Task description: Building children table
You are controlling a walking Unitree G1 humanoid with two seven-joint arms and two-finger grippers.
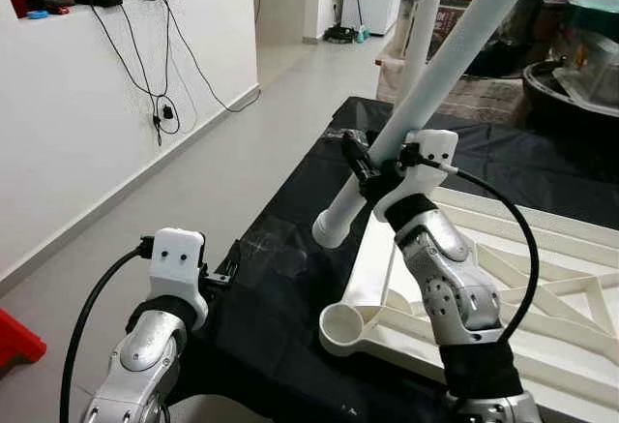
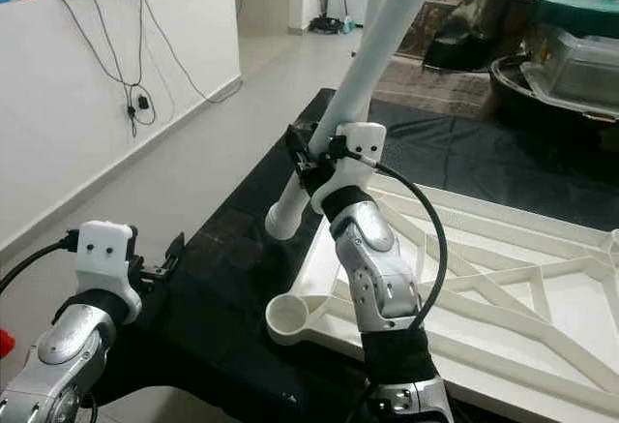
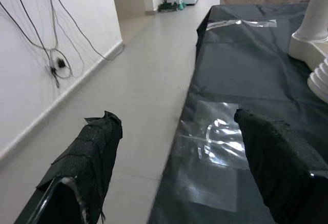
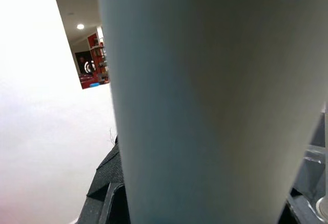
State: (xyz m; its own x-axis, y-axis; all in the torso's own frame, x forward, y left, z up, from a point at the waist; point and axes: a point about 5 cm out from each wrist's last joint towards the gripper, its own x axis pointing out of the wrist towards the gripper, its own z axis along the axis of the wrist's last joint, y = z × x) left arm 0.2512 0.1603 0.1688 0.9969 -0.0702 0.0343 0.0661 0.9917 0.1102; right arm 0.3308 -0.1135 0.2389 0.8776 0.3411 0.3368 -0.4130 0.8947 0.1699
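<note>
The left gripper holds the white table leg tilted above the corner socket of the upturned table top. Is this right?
No. The right gripper holds the white table leg, as the left eye view shows. The leg is tilted above the corner socket of the table top.

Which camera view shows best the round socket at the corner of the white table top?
The left eye view: the round socket faces the camera, unobstructed, below the white table leg held by the right gripper. The right eye view shows it similarly. The left wrist view shows another corner, with a leg fitted.
</note>
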